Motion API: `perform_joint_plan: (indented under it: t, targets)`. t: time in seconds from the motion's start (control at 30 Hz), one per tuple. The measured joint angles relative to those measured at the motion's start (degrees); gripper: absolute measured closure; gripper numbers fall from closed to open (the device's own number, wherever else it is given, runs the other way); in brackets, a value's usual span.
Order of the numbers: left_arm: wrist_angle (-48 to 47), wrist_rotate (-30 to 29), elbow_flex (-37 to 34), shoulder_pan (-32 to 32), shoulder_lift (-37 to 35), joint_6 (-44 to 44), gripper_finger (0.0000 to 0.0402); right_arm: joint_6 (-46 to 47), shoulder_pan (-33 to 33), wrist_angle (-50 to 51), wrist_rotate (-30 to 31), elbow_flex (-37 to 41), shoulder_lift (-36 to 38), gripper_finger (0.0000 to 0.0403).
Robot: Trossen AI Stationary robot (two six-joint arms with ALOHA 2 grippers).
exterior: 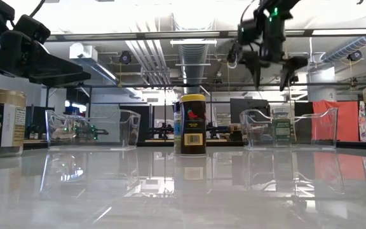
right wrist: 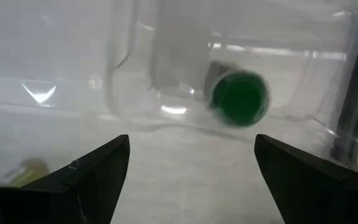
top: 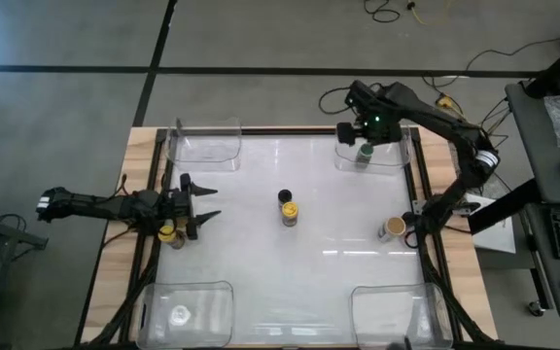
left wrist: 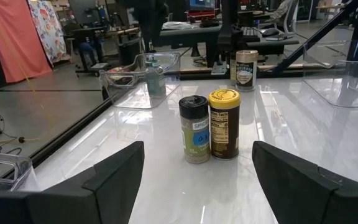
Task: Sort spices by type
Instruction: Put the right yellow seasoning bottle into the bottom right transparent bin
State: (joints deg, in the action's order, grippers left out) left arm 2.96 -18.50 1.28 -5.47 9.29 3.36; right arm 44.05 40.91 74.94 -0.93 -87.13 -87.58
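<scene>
Above the far-right tub, my right end effector (top: 366,134) hangs wide open, holding nothing.

Right arm reaches from the table's right edge, bent at the elbow, wrist turned down over the clear tub (top: 397,156); a green-lidded jar (right wrist: 240,98) stands inside it, straight below my spread fingers (right wrist: 92,171). Left arm lies low and level along the table's left edge, left end effector (top: 205,201) open and empty, pointing toward the middle. Black-lidded jar (left wrist: 194,138) and yellow-lidded jar (left wrist: 224,124) stand upright, just beside each other, mid-table. Another yellow-lidded jar (top: 167,233) sits under my left wrist. Tan-lidded jar (top: 394,227) stands near the right edge.
</scene>
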Motion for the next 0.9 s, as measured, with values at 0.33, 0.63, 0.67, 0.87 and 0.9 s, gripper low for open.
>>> perform_joint_plan:
  t: [0.33,0.63,0.67,0.87,0.9]
  targets:
    - [7.1,0.0,0.0,0.0,0.0,-5.5,0.0119,-0.1,-23.1,-7.0,4.2,0.0,4.8,0.0067]
    - [15.4,-0.6,0.0,0.0,0.0,-32.2,0.0119,-2.0,-38.2,-22.0,8.2,0.0,0.0,0.0067]
    - [16.0,-1.7,0.0,0.0,0.0,-34.3,0.0119,-1.7,-38.8,-22.7,8.4,0.0,-0.8,0.0067]
    - [25.1,-3.9,0.8,0.0,0.3,-36.0,0.0119,-2.4,-40.0,-23.0,8.6,-0.4,-4.8,0.0067]
    - [24.9,-4.9,1.7,0.0,0.3,-35.4,0.0119,-2.7,-40.2,-23.0,8.7,-0.5,-5.0,0.0067]
